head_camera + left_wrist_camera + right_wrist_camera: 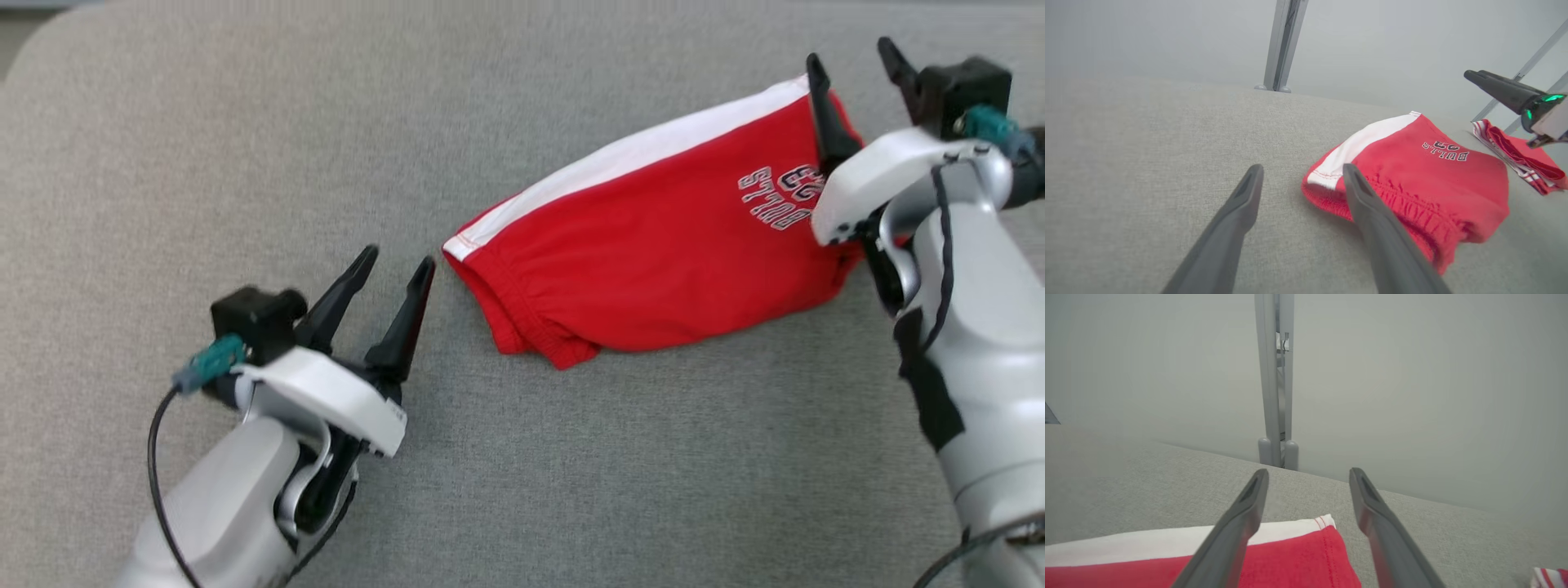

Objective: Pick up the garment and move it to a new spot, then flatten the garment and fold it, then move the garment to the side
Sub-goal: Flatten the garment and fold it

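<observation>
Left end effector (400, 255) flanks garment (653, 261); right end effector (849, 51) seemingly overhangs it.

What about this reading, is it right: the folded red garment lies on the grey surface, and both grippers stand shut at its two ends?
Only the word shut is wrong. The head view shows the left gripper and the right gripper both open, fingers spread. The rest holds: the folded red garment lies on the grey surface, a gripper at each end.
</observation>
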Tool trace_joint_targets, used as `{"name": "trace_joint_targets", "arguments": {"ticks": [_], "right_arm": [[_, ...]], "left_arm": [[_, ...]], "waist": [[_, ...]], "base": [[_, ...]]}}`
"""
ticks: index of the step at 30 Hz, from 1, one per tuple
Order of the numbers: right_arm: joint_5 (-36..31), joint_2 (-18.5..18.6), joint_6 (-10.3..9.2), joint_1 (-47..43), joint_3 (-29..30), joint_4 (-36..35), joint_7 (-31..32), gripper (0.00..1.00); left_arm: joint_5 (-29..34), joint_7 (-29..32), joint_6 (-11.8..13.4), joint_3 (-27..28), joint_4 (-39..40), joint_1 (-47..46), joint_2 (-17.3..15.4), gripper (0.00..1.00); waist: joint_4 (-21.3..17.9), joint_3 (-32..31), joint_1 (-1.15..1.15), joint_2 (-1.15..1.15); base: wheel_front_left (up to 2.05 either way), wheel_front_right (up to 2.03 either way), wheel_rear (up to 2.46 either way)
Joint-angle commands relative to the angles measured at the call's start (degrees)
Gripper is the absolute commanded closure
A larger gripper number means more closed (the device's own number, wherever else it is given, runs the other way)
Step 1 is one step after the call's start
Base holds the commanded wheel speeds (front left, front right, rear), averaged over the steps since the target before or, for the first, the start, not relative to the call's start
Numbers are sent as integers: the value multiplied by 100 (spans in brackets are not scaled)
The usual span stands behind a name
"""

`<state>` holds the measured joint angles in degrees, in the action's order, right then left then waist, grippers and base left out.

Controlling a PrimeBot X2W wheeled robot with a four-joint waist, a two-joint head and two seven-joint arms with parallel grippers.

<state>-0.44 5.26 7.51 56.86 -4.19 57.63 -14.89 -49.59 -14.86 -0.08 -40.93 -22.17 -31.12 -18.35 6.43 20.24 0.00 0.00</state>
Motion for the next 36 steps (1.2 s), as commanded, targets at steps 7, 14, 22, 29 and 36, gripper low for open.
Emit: {"name": "trace_joint_targets", "arguments": {"ticks": [7,14,22,29,36], "right_arm": [[758,-101,-4,-1458,-201,-1159,-38,0],[1655,-9,-3,-2515,-238,-1644,-40,0],[2512,215,-3,-3069,-88,-1630,83,0],[2715,487,-3,-3110,157,-1312,358,0],[2541,611,-3,-2704,457,-527,575,0]], "left_arm": [[1032,-35,716,1046,1275,1353,35,0],[2176,-37,970,1588,2265,2621,190,0],[2824,-36,989,1871,2580,3321,397,0],[3137,-38,828,1849,2595,3426,553,0],[3311,-38,616,1882,2574,3328,651,0]], "waist": [[-172,-786,0,0],[-159,-1228,0,0],[-78,-1420,0,0],[139,-1422,0,0],[402,-1264,0,0]], "base": [[0,0,0],[0,0,0],[0,0,0],[0,0,0],[0,0,0]]}}
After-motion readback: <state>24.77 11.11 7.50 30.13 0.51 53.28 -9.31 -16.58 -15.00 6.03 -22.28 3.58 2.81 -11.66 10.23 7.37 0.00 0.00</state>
